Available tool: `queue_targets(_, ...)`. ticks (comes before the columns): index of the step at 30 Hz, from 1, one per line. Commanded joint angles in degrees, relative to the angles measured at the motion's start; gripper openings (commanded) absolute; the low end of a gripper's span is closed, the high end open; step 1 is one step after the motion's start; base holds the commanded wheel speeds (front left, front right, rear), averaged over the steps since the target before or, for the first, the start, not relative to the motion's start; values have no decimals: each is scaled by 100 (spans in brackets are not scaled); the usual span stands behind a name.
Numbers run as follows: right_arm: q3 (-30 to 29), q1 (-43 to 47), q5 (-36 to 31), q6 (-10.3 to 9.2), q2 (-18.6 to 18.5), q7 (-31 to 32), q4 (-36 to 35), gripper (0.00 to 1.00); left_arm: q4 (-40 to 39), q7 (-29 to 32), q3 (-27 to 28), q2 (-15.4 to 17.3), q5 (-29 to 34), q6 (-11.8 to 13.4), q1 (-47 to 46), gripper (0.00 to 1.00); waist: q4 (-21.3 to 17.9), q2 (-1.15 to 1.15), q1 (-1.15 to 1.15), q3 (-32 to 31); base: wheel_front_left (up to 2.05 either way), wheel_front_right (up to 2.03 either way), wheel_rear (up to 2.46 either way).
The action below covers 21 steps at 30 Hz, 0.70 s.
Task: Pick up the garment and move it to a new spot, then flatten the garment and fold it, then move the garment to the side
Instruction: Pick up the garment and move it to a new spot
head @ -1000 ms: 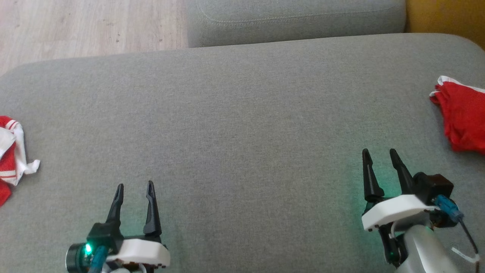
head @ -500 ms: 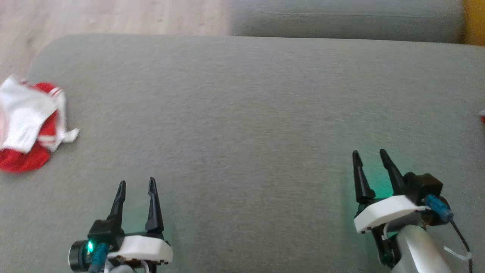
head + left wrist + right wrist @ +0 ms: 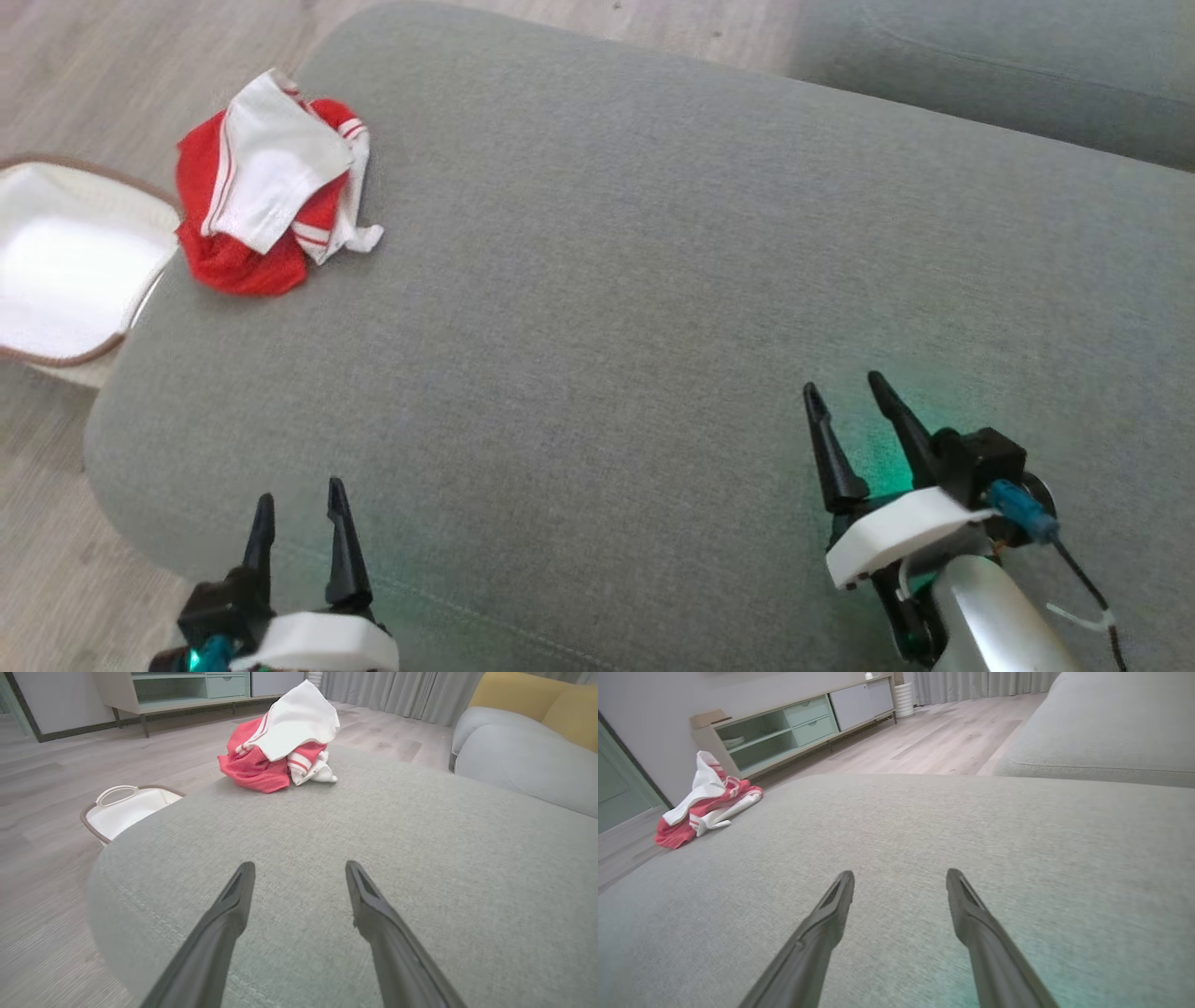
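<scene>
While the crumpled red-and-white garment (image 3: 271,201) is lying near the far left corner of the grey cushion (image 3: 653,280), beside a white basket (image 3: 75,271) on the floor, the left gripper (image 3: 301,492) and right gripper (image 3: 842,382) are hovering well apart from it, fingers spread, holding nothing.

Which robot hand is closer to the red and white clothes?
The left. The left gripper is at the cushion's near edge, with the garment almost straight ahead of it at the far corner. The right gripper is well off to the garment's right, across the cushion.
</scene>
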Motion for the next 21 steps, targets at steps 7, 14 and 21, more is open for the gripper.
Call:
queue_targets(7, 292, -334, 123, 40, 17, -62, -227, 100, -342, -31, 567, 21, -110, -71, -330, 100, -63, 0, 0, 314, 0, 0, 0)
queue_targets(14, 428, -578, 66, 40, 17, -62, -543, 100, -520, -31, 1447, 164, 218, -352, -1169, 100, -238, 0, 0, 774, 0, 0, 0)
queue_targets(21, 721, -821, -45, 40, -179, -62, -840, 100, 475, -31, 1766, 743, 316, -544, -2640, 100, -478, 0, 0, 1323, 0, 0, 0)
